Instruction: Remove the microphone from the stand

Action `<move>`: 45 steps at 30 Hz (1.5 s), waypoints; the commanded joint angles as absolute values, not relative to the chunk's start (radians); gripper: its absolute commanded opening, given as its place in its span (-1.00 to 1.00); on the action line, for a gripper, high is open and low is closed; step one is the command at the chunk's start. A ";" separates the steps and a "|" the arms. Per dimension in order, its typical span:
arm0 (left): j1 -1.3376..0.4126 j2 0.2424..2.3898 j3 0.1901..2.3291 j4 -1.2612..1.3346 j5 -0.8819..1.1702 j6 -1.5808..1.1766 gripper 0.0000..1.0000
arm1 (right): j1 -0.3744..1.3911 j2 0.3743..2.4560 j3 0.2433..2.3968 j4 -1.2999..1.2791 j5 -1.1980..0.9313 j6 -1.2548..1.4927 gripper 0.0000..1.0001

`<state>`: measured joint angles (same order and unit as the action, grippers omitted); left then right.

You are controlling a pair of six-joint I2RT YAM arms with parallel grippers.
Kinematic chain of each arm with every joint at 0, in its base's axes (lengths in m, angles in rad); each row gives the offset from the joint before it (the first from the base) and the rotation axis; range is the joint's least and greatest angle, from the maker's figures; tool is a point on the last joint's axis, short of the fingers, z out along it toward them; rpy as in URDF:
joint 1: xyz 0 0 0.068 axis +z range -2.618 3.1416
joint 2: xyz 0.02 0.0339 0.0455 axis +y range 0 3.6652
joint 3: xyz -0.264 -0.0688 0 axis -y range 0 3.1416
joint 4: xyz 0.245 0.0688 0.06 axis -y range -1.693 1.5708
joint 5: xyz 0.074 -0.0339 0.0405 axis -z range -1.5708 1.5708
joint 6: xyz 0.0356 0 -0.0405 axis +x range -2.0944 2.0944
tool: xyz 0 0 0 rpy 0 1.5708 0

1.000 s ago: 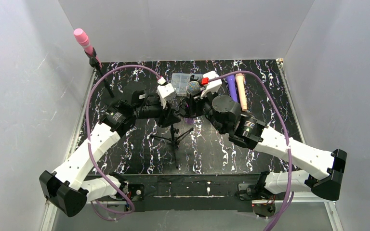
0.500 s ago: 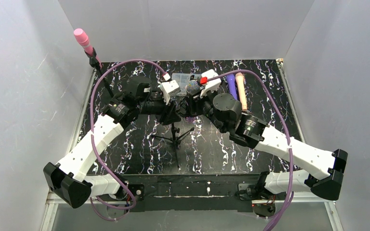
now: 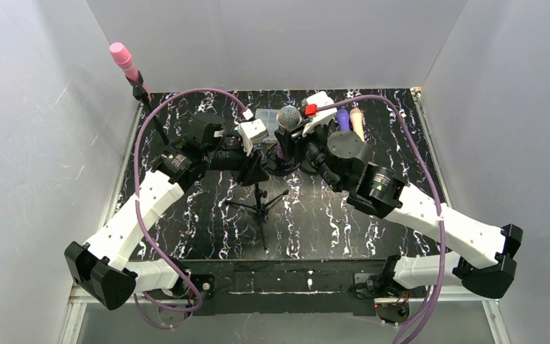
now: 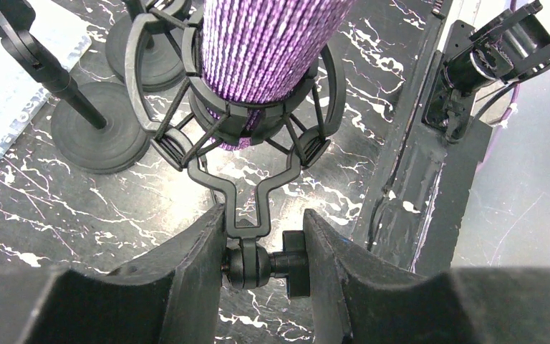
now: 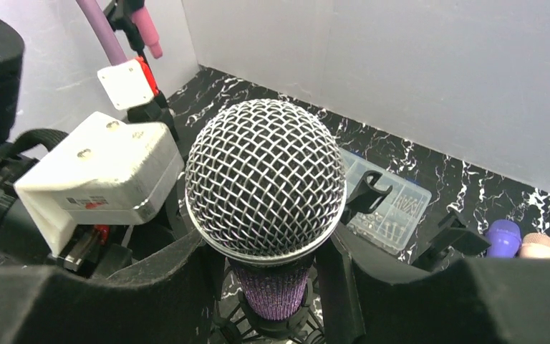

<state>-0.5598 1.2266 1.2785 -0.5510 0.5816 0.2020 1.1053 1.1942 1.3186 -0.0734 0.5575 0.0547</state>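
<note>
Pull-out step, over table [image 3: 401, 143] middle. Left gripper [image 4: 261, 244] pinching stand [image 4: 249, 264] joint; right gripper [image 5: 272, 279] pinching microphone [image 5: 266, 188] under mesh head. Body sits in cradle [image 4: 174, 147]. Next: straight lift, stand steadied.

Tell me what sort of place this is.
Most likely a robot test cell, not a studio: plain white walls box in a black marbled tabletop, the left arm and right arm are bolted at its near edge, and the microphone on its stand looks like a practice prop.
</note>
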 commanded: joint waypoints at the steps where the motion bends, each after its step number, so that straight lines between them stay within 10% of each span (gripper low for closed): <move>1: -0.560 1.267 1.270 -0.632 0.515 0.208 -1.00 | 1.118 1.171 1.437 0.081 0.502 0.076 -0.73; 37: -0.565 1.284 1.348 -0.633 0.530 0.187 -1.00 | 1.118 1.131 1.588 0.024 0.548 0.030 -0.85; 45: -0.566 1.260 1.353 -0.627 0.531 0.170 0.12 | 1.118 1.158 1.652 -0.113 0.694 -0.036 -0.91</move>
<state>-0.5606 1.2682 1.3384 -0.5922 0.5591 0.1814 1.1133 1.1584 1.5703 -0.1005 0.5991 0.0158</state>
